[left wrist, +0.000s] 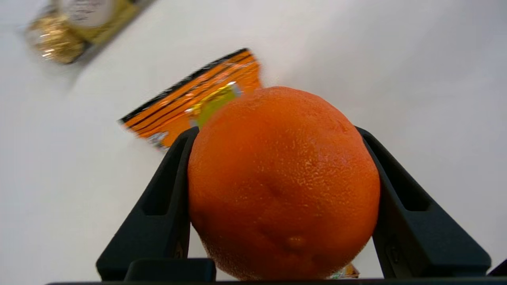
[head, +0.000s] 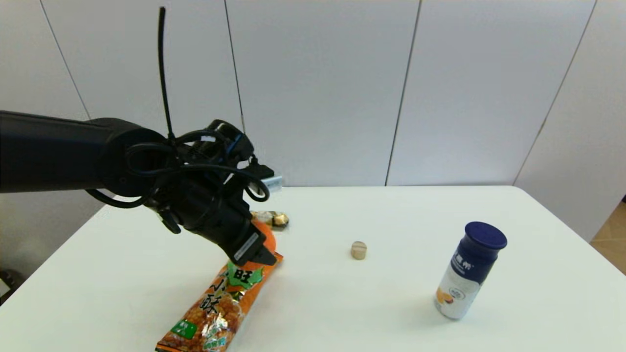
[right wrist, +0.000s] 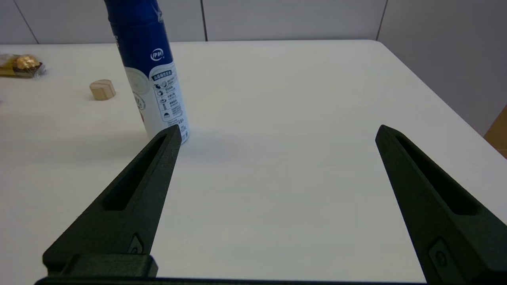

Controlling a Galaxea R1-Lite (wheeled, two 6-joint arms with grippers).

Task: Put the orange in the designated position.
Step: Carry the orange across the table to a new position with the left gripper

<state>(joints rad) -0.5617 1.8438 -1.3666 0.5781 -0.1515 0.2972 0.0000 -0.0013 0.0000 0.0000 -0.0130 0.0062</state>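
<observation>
The left pincer (head: 261, 244) grips the orange (left wrist: 283, 182) between both fingers, raised off the surface (head: 342, 303) just above the far end of the snack bag (head: 220, 305). The right pincer (right wrist: 277, 134) is spread wide near the bottle (right wrist: 148, 67).

The snack bag (head: 220, 305) carries large black Chinese characters down its orange front: 旺 sits on a green patch near the top end, and 小 stands below it, followed by 酥. A small green label near the bag's lower end holds white print too small to read.

The bottle (head: 464, 274) has white characters on its dark blue band, too blurred to read in the head view. In the right wrist view the bottle (right wrist: 152, 75) shows a small white oval logo on the blue part and, lower on the white part, a panel of fine print with small icons, none of it legible.
</observation>
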